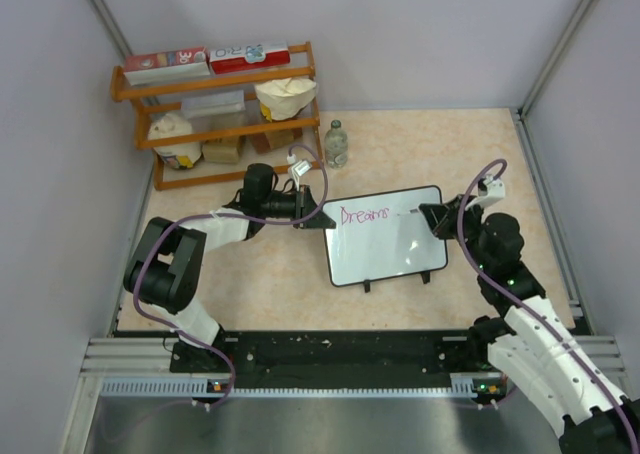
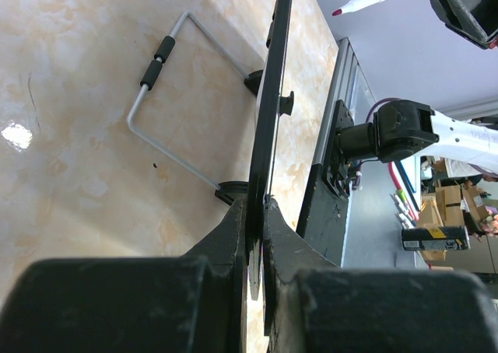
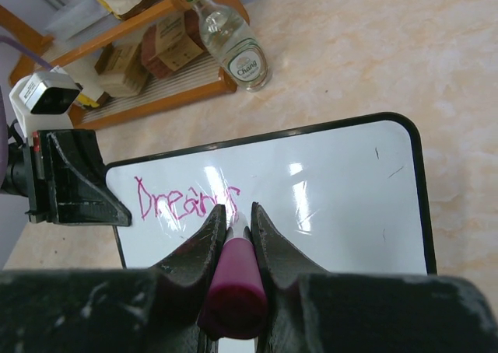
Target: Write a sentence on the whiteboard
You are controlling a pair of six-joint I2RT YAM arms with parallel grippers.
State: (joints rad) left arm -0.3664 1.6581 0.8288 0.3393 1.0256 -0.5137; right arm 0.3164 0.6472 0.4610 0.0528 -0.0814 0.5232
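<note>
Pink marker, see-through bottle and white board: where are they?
Pink plastic marker point(image 3: 233, 287): right wrist view, its magenta back end.
Clear glass bottle point(image 3: 247, 64): right wrist view, its label.
Black-framed rectangular whiteboard point(image 1: 385, 249): top view, its bare white middle.

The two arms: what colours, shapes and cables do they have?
The left arm and the right arm both have black joints and white link covers. A purple cable runs along each. The fingers are black and wedge-shaped; a small white camera sits at each wrist.
</note>
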